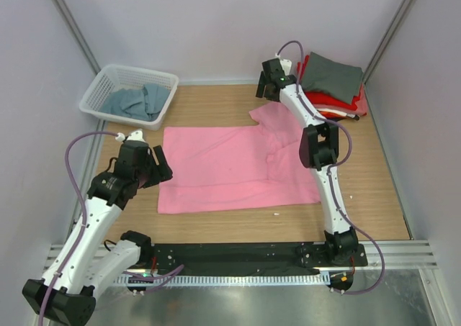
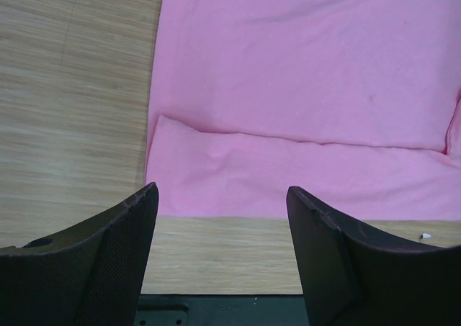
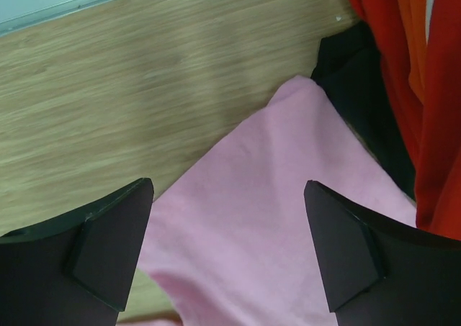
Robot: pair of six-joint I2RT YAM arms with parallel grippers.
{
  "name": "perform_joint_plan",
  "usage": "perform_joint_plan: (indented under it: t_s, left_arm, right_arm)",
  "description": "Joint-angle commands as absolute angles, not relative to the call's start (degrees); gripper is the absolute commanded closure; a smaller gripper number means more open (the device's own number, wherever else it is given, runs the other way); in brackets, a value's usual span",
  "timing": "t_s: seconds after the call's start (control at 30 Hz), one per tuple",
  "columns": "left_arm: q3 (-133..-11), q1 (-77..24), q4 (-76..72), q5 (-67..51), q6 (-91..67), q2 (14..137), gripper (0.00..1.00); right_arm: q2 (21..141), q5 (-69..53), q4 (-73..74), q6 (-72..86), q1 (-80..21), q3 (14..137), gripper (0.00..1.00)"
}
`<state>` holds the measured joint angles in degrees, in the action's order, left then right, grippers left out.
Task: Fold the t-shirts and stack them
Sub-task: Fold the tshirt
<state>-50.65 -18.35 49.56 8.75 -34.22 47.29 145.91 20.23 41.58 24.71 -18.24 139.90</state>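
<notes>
The wooden table [image 1: 216,103] is largely covered at its middle by the pink t-shirt [image 1: 230,171], which is spread flat with one sleeve pointing toward the far right corner; a narrow strip along its near edge is seen turned over in the left wrist view. A stack of folded shirts is set in that far right corner, with the grey t-shirt [image 1: 333,74] on top and the red t-shirt [image 3: 432,88] and black t-shirt [image 3: 360,88] beneath. The white basket [image 1: 137,70] is placed at the far left; the grey-blue t-shirt [image 1: 133,103] is bundled inside it. The left gripper [image 2: 222,196] is held wide apart above the pink shirt's near left corner, gripping nothing; the right gripper [image 3: 229,186] is likewise spread wide over the sleeve tip, just beside the stack.
</notes>
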Motion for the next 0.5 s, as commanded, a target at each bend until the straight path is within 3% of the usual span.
perform_joint_plan:
  t_s: [0.0, 0.23, 0.47]
  left_arm:
    - [-50.45, -18.11, 47.55, 7.91, -33.57, 47.64, 0.27]
    - [-50.54, -18.11, 47.72, 7.91, -33.49, 48.69, 0.28]
    - [-50.54, -18.11, 47.90, 8.35, -33.66, 49.57, 0.28]
  right_arm:
    - [148.26, 24.35, 37.71, 22.24, -17.76, 145.45, 0.08]
    - [154.24, 19.08, 34.37, 24.60, -15.21, 147.21, 0.14]
    - [156.62, 15.82, 34.10, 25.31, -15.12, 145.11, 0.36]
